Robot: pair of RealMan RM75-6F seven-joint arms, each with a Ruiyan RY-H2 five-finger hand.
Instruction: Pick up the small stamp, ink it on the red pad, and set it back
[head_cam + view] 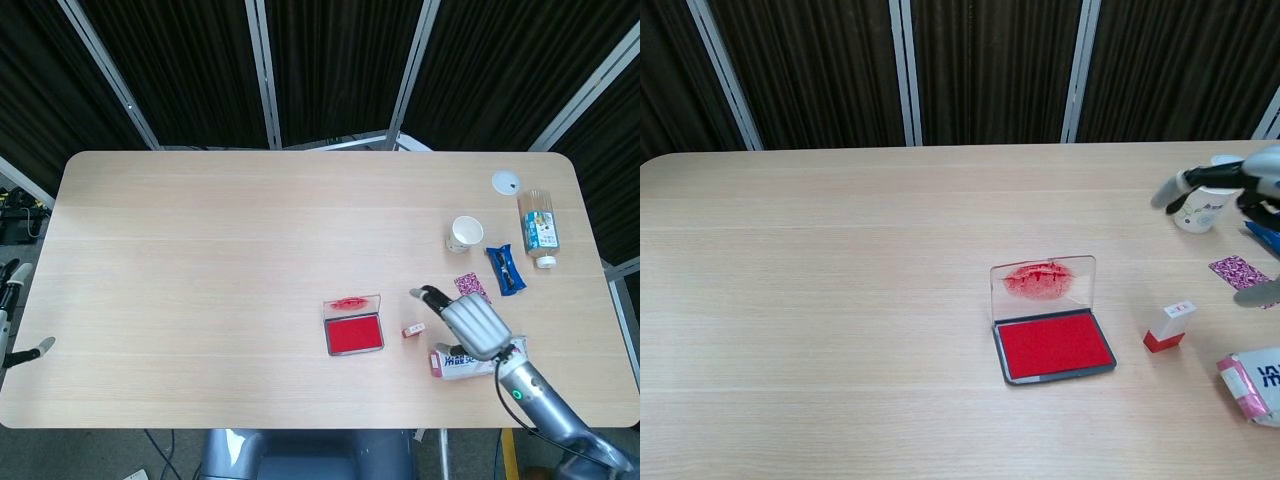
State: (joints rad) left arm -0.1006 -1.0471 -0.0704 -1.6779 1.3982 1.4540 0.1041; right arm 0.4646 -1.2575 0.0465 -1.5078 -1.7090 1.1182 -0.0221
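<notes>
Small stamp (413, 329) stands on the bench (220, 250) right of centre, beside the open red ink pad (354, 333). Right hand (470, 322) hovers just right of it, fingers spread, empty.

right hand (1240, 195): cut by right edge | left hand (12, 320): mostly off-frame
</notes>
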